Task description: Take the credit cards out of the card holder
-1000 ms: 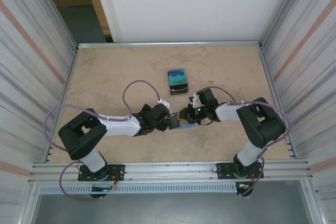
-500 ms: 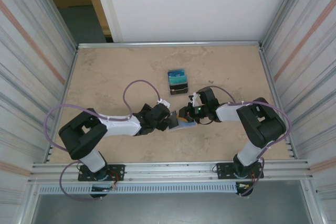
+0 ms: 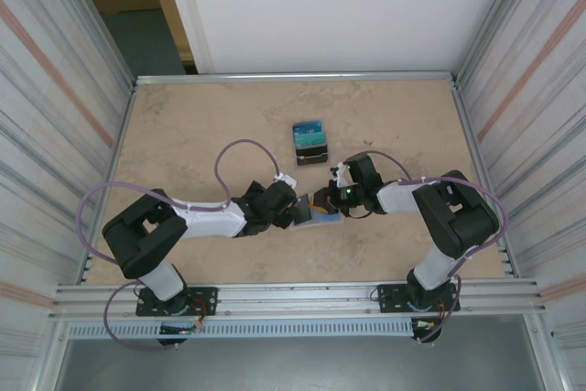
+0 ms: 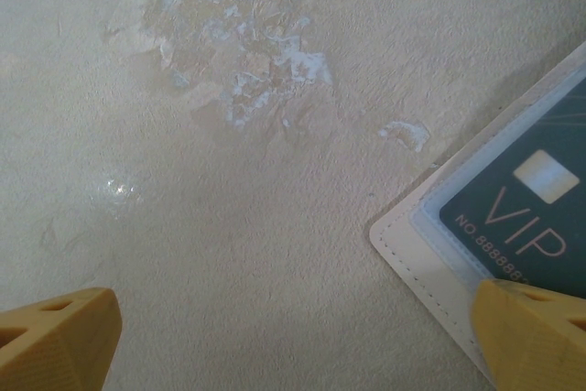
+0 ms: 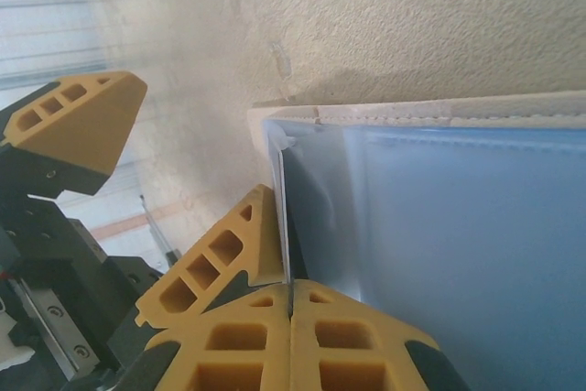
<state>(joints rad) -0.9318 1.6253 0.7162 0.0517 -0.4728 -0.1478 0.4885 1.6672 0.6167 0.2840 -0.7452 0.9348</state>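
The card holder (image 3: pixel 323 220), white with clear blue sleeves, lies flat between the two arms. A dark teal credit card (image 4: pixel 526 212) marked VIP sits in its sleeve. My left gripper (image 3: pixel 295 211) is open, and its right fingertip (image 4: pixel 536 331) rests on the holder's corner (image 4: pixel 412 244). My right gripper (image 5: pixel 291 292) is shut on the thin edge of a dark credit card (image 5: pixel 307 208) at the open end of the holder (image 5: pixel 458 226). From above, the right gripper (image 3: pixel 320 202) faces the left one across the holder. Other credit cards (image 3: pixel 309 140) lie stacked farther back on the table.
The beige table (image 3: pixel 192 135) is walled by ribbed metal panels left and right, with a rail at the back. The left gripper's yellow fingers (image 5: pixel 82 125) stand close beside the right gripper. Free room lies to the far left and far right.
My right gripper's fingers have closed fully onto the card's edge. Both arms and the holder have hardly moved.
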